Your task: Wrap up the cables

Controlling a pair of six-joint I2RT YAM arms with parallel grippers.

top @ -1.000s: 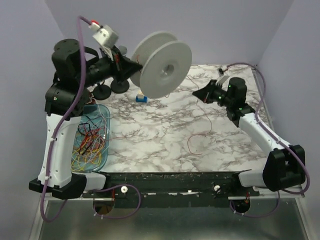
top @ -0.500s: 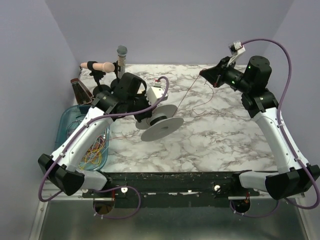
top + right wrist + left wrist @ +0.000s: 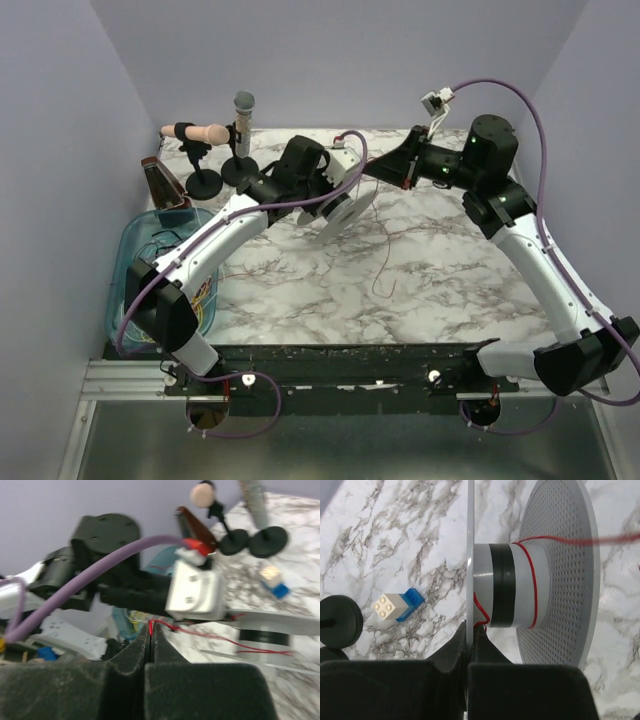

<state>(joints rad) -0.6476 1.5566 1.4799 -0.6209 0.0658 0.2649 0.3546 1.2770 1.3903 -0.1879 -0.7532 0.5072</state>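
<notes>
Blue tray (image 3: 122,262) of loose cables (image 3: 207,290) at the left of the marble counter (image 3: 450,290), left gripper (image 3: 471,628) pressed together on the rim of a grey spool (image 3: 560,570), red cable (image 3: 535,597) looped round the hub, right gripper (image 3: 151,630) pinching that cable partway along.

Soft, even light from above fills the top view. The white-and-grey marble desk (image 3: 440,270) reads bright without glare, and only faint, diffuse shadows lie beneath the arms. The grey metal sheet (image 3: 330,450) at the bottom of that view is dimmer. The left wrist view is crisp on the pale grey round plastic spool (image 3: 520,587), but the thin dark red cable (image 3: 615,539) smears toward the right edge. The black left tool (image 3: 471,626) sits underexposed and soft in the foreground. The right wrist view is blurred throughout: the thick purple hose (image 3: 100,565) and the silver camera block (image 3: 195,595) are smeared, and the black right tool (image 3: 150,632) is dark and featureless.
</notes>
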